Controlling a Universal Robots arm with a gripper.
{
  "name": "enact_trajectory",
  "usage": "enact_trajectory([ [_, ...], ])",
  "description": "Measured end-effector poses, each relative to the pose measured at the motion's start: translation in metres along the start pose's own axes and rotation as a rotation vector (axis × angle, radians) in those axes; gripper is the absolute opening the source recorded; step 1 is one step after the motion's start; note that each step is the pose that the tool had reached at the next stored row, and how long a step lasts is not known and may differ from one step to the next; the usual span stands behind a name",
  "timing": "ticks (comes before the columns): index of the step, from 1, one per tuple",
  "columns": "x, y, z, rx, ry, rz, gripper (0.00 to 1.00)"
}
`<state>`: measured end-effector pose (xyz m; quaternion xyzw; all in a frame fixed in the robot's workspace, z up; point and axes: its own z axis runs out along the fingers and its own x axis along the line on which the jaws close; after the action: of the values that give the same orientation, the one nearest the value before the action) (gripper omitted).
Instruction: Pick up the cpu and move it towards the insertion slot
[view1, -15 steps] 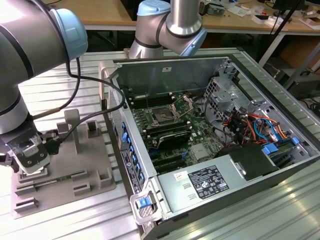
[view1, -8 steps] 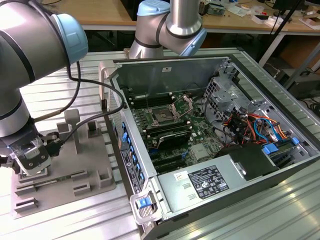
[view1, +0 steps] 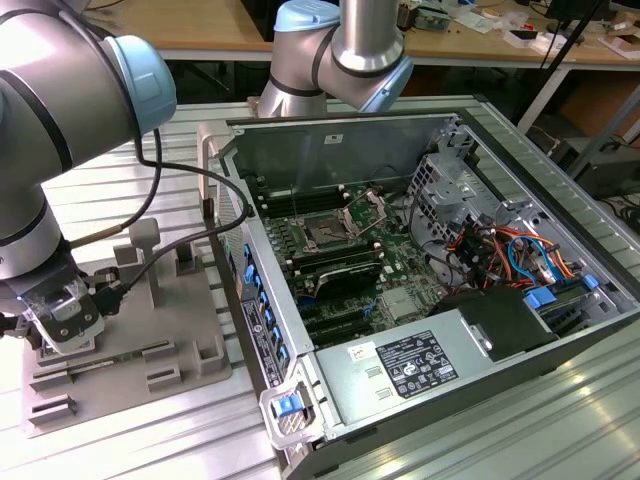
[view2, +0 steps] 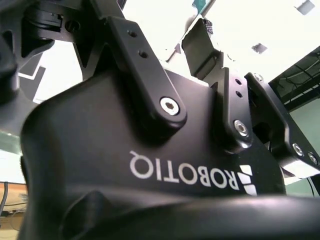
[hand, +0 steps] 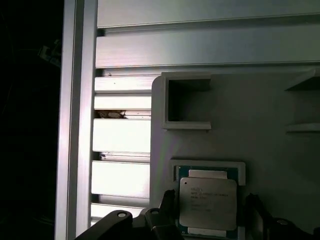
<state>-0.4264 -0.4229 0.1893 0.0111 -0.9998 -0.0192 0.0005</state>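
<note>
The cpu (hand: 207, 202) is a flat square chip with a silvery top and a green rim. It lies in a pale-framed recess of the grey plastic tray (hand: 250, 125). My gripper (hand: 210, 212) hangs just above it, open, with one dark finger (hand: 167, 212) on each side of the chip. In the exterior view the gripper (view1: 62, 335) sits low over the tray (view1: 150, 340) at the exterior view's left. The insertion slot (view1: 325, 232) is a dark square in a shiny metal bracket on the green board inside the open computer case (view1: 450, 380), well off toward the exterior view's right.
The tray carries raised blocks (view1: 140, 240) and stands on a ribbed aluminium table (view1: 560, 430). A cable (view1: 190, 240) runs from the arm across the tray. The case walls, a power supply (view1: 420, 365) and coloured wires (view1: 520, 255) surround the board.
</note>
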Motion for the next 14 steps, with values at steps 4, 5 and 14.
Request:
enact_trajectory([
  [4, 0.0, 0.0, 0.0002, -0.0002, 0.0, 0.0, 0.65],
  [5, 0.0001, 0.0, 0.0001, -0.0001, 0.0002, 0.0, 0.58],
  [14, 0.0, 0.0, 0.0004, -0.0001, -0.0001, 0.0, 0.55],
])
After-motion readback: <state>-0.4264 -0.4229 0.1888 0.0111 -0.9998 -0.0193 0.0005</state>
